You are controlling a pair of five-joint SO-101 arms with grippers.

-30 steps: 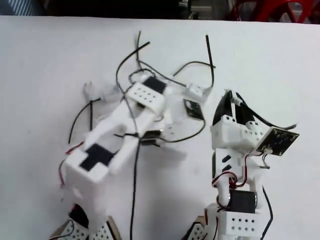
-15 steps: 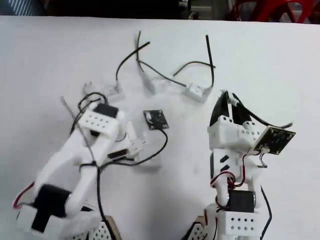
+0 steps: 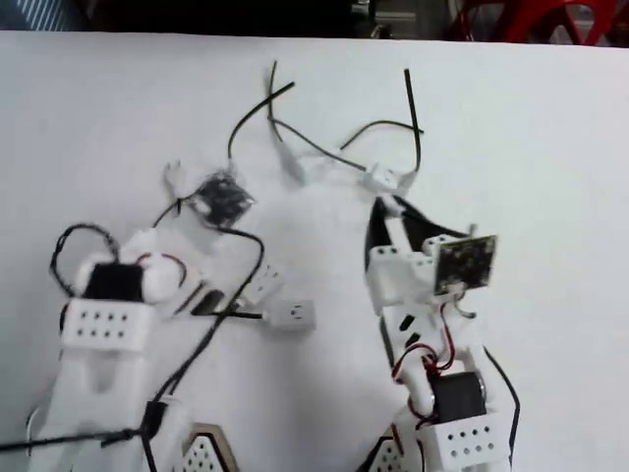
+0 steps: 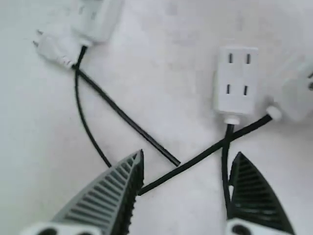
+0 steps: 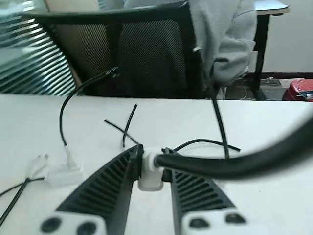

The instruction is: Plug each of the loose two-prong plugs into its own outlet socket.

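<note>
Since the earlier frames my left arm has drawn back from the middle of the table toward its near left corner. My right arm has shifted a little to the left.

Item one: a white rectangular plastic outlet socket (image 4: 237,78) (image 3: 292,315) lies flat near the table's middle, its two pairs of slots facing up and unoccupied. Its black cord (image 4: 224,134) runs back into the gap between my left fingers, where a second black cord (image 4: 186,164) crosses it.

Item two: a white two-prong plug (image 4: 53,46) lies loose with its prongs bare. It is well apart from that socket and just beside another white socket body (image 4: 95,19).

Item three: a small white plastic cord-end block (image 5: 150,178) (image 3: 383,180) is held between my right gripper's fingers.

Item four: a slim white plug (image 5: 67,155) stands upright on a flat white piece (image 5: 61,177). From this angle I cannot tell whether it is seated or merely resting.

My left gripper (image 4: 190,156) is spread wide and holds nothing. My right gripper (image 5: 152,151) is narrow, with its fingers closed against either side of the cord-end block.

All items but the cord-end block rest on the white table (image 3: 550,147), and a dark mesh chair (image 5: 146,54) stands beyond its far edge.
</note>
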